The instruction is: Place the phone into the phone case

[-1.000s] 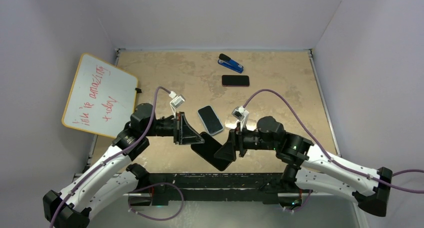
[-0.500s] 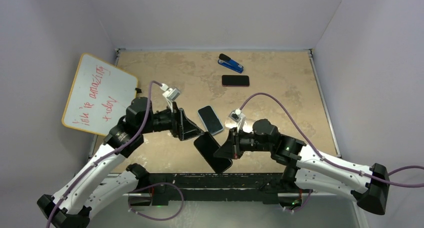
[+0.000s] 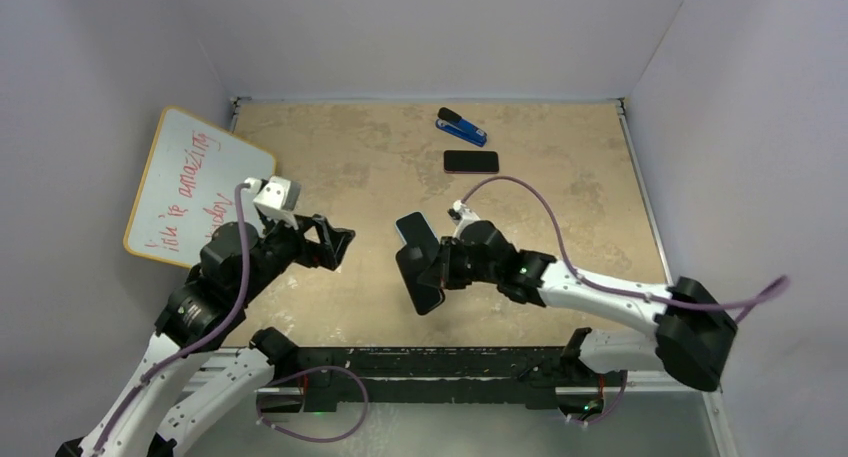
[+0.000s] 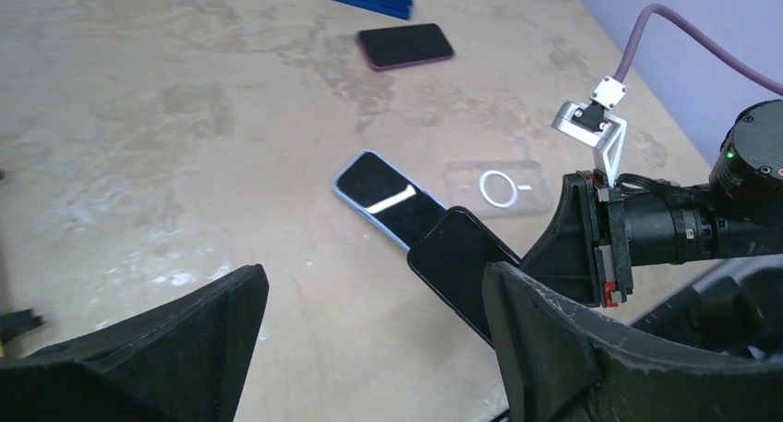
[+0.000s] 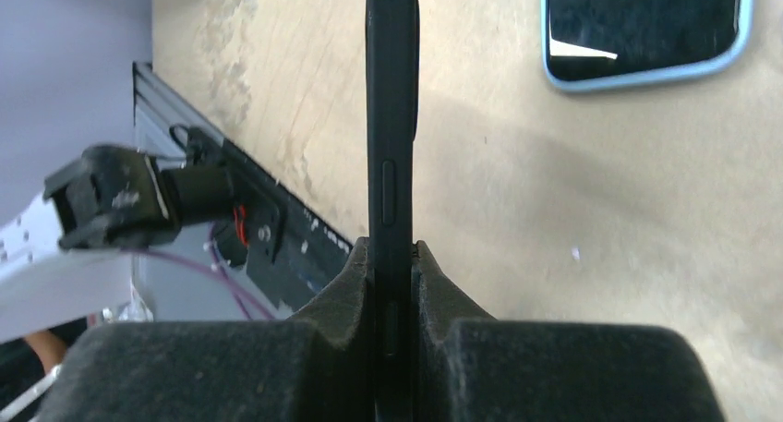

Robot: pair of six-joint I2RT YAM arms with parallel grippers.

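The left hand (image 3: 336,247) hangs over the left of the table (image 3: 560,177), jaws spread wide and empty. Right of it, the black phone (image 3: 418,282) is pinched edge-on in the right hand (image 3: 442,269), beside a blue-rimmed phone (image 4: 383,196). The clear case (image 4: 499,187) lies just beyond. This looks like the carrying step. Next, the phone needs laying flat and lining up over the case.

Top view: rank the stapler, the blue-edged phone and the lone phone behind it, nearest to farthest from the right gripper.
1. Blue-edged phone, just beyond the right gripper, which holds the black phone.
2. Lone phone, farther back, mid-table.
3. Stapler, farthest, near the back edge.
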